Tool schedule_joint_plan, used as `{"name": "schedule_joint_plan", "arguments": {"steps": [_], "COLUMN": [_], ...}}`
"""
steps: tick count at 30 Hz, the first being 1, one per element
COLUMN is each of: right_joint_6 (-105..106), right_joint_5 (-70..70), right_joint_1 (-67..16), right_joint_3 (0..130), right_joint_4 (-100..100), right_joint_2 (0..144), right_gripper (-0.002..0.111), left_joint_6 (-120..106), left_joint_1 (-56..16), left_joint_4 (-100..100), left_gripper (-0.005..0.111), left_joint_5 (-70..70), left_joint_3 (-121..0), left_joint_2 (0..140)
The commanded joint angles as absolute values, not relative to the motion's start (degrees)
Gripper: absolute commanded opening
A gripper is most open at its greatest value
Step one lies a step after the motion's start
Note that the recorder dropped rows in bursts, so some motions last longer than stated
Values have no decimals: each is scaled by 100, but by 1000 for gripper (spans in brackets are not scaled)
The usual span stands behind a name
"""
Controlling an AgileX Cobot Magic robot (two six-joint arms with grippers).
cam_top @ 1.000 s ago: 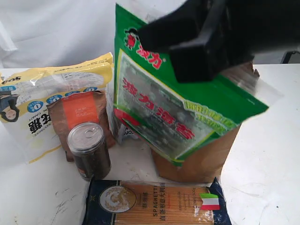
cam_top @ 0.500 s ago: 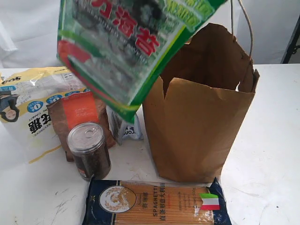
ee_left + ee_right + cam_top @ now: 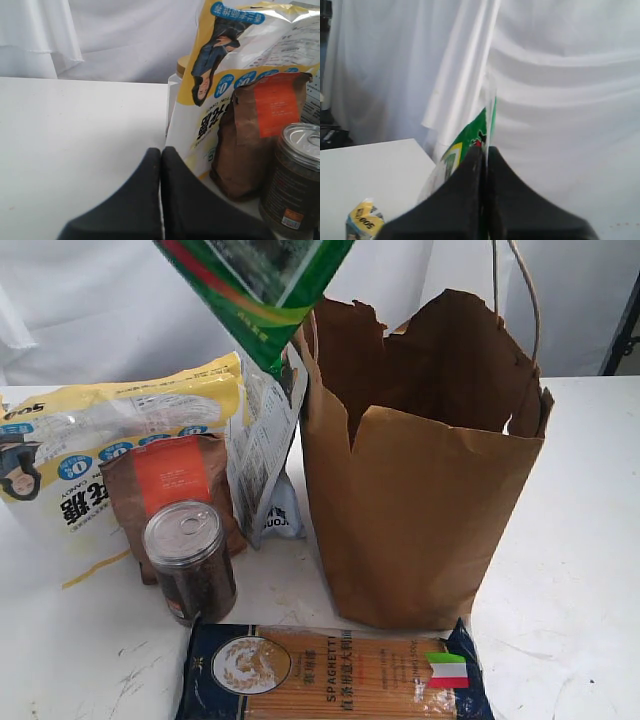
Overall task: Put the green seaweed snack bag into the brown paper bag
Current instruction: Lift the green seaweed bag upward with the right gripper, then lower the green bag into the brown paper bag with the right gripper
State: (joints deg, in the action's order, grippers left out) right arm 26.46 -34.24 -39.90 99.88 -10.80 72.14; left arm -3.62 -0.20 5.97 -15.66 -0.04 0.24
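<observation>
The green seaweed snack bag (image 3: 262, 290) hangs in the air at the top of the exterior view, its lower corner just left of the brown paper bag's rim. Its upper part runs out of frame. My right gripper (image 3: 485, 150) is shut on the green seaweed snack bag (image 3: 470, 142), whose edge sticks out past the fingertips. The brown paper bag (image 3: 425, 480) stands upright and open on the table, with a torn rim and thin cord handles. My left gripper (image 3: 161, 151) is shut on nothing, low over the white table, beside the yellow-and-white candy bag (image 3: 240, 60).
Left of the paper bag stand the yellow-and-white candy bag (image 3: 90, 460), a small brown pouch with an orange label (image 3: 170, 490), a tin can (image 3: 190, 560) and a white packet (image 3: 265, 450). A dark blue spaghetti packet (image 3: 330, 675) lies in front. White curtains hang behind.
The green snack bag has risen and swung left, from in front of the paper bag to above its left rim. The right gripper has left the exterior view. The white packet now shows.
</observation>
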Motion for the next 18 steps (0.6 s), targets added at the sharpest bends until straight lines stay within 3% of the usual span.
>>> {"name": "schedule_joint_plan", "arguments": {"steps": [1, 18], "right_joint_6": [2101, 1963], "right_joint_5": [-3304, -3436], "right_joint_1": [-3898, -2876], "right_joint_3": [10172, 10328], "right_joint_4": [-86, 106], "right_joint_2": [7211, 7433], "right_gripper": [0, 0], "left_joint_6": [-342, -353], "left_joint_1": [-29, -29], "left_joint_4": [663, 663], "left_gripper": [0, 0], "left_joint_5": [-1519, -1519], "left_joint_3": [0, 0], "left_joint_2": [0, 0]}}
